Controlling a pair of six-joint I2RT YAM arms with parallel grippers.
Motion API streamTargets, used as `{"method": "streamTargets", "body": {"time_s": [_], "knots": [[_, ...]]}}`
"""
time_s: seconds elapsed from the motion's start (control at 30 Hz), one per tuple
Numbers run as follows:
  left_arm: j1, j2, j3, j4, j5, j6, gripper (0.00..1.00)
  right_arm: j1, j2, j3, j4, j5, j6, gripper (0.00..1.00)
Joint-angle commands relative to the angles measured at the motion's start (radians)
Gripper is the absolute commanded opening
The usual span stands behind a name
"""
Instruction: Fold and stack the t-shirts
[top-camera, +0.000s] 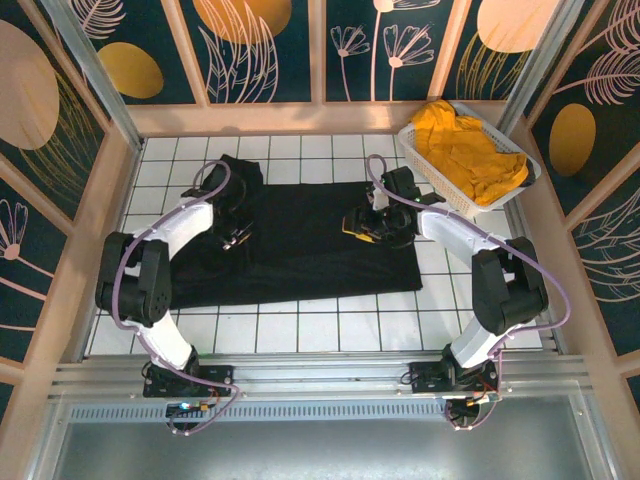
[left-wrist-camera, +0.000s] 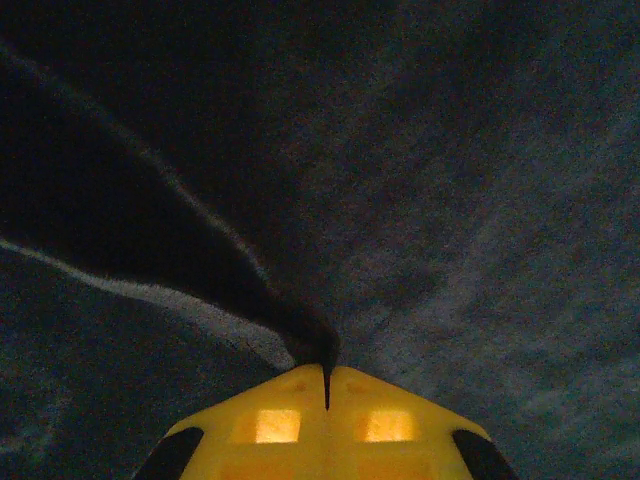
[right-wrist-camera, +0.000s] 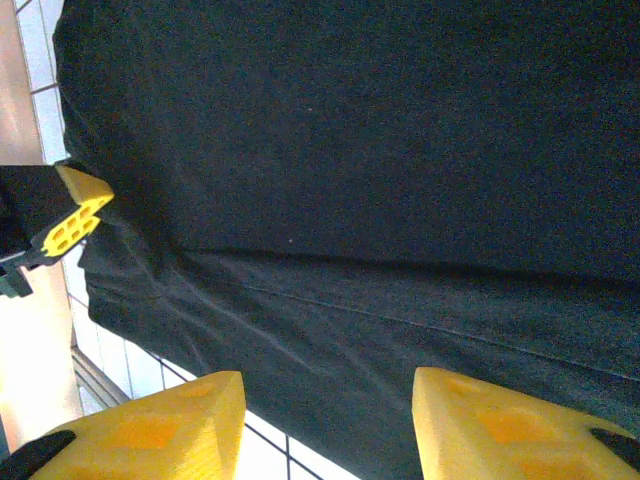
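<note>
Presently, item one: left gripper (left-wrist-camera: 326, 372), jaws pressed together on a small pinch of the black t-shirt (left-wrist-camera: 450, 200); the cloth rises to a peak right at its tips, with a pale crease trailing off to its left. Item two: right gripper (right-wrist-camera: 328, 382), jaws apart with nothing between them, poised just above the same shirt; the shirt's edge and a strip of white-tiled worktop (right-wrist-camera: 280, 455) lie directly below its tips. Step in hand, by judgement: securing both grip points for the first fold. The right side would do well to close cleanly on the cloth near that edge, level with the left, so the shirt lifts evenly and does not drag or bunch. Black t-shirt: large, plain, matte, spread mostly flat beneath both grippers, one sleeve rumpled beyond the left gripper, faint wrinkles throughout. Farther off, beyond the right gripper and to its right: white lattice basket (top-camera: 430, 165) holding the yellow t-shirt (top-camera: 470, 155), mustard, crumpled in a heap, unfolded, well apart from the black one.
</note>
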Motion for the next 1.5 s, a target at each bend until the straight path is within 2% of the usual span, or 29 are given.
{"method": "streamTargets", "body": {"time_s": [0.0, 0.2, 0.3, 0.37, 0.43, 0.47, 0.53, 0.6, 0.7, 0.87, 0.93, 1.0, 1.17, 1.27, 1.47], "knots": [[-0.019, 0.047, 0.033, -0.064, -0.032, 0.103, 0.06, -0.006, 0.013, 0.028, -0.016, 0.003, -0.005, 0.48], [-0.047, 0.102, 0.086, -0.062, -0.049, 0.181, 0.10, -0.006, 0.010, 0.022, -0.013, 0.001, -0.003, 0.48], [-0.063, 0.131, 0.110, -0.048, -0.039, 0.239, 0.15, -0.006, 0.009, 0.014, -0.011, 0.000, -0.003, 0.48], [-0.068, 0.157, 0.134, -0.068, -0.057, 0.278, 0.27, -0.006, 0.009, 0.010, -0.011, -0.001, -0.005, 0.48], [-0.069, 0.166, 0.156, -0.100, -0.106, 0.297, 0.53, -0.006, 0.005, 0.008, -0.013, -0.001, -0.007, 0.48], [-0.069, 0.160, 0.167, -0.116, -0.146, 0.298, 0.58, -0.006, 0.003, 0.005, -0.014, 0.000, -0.008, 0.48], [-0.069, 0.112, 0.177, -0.123, -0.212, 0.297, 0.59, -0.005, -0.002, 0.001, -0.016, 0.001, -0.011, 0.48], [-0.069, 0.058, 0.173, -0.112, -0.266, 0.286, 0.56, -0.006, -0.009, -0.007, -0.015, 0.004, -0.014, 0.48], [-0.058, -0.031, 0.130, -0.106, -0.290, 0.248, 0.44, -0.006, -0.022, -0.026, -0.013, 0.009, -0.022, 0.48], [0.039, -0.131, -0.029, -0.085, -0.229, 0.175, 0.22, -0.006, -0.036, -0.060, 0.000, 0.013, -0.036, 0.46], [0.093, -0.142, -0.070, -0.051, -0.197, 0.169, 0.17, -0.005, -0.033, -0.065, 0.004, 0.006, -0.041, 0.45], [0.129, -0.121, -0.064, -0.041, -0.193, 0.187, 0.15, -0.005, -0.032, -0.063, 0.013, -0.019, -0.048, 0.42], [0.199, -0.031, -0.042, 0.003, -0.175, 0.223, 0.12, 0.011, -0.076, -0.076, 0.154, -0.237, -0.078, 0.42], [0.219, 0.039, -0.016, 0.022, -0.178, 0.241, 0.11, 0.022, -0.079, -0.070, 0.176, -0.267, -0.089, 0.42], [0.224, 0.156, 0.084, 0.041, -0.184, 0.269, 0.11, 0.025, -0.064, -0.050, 0.153, -0.252, -0.096, 0.42]]}}
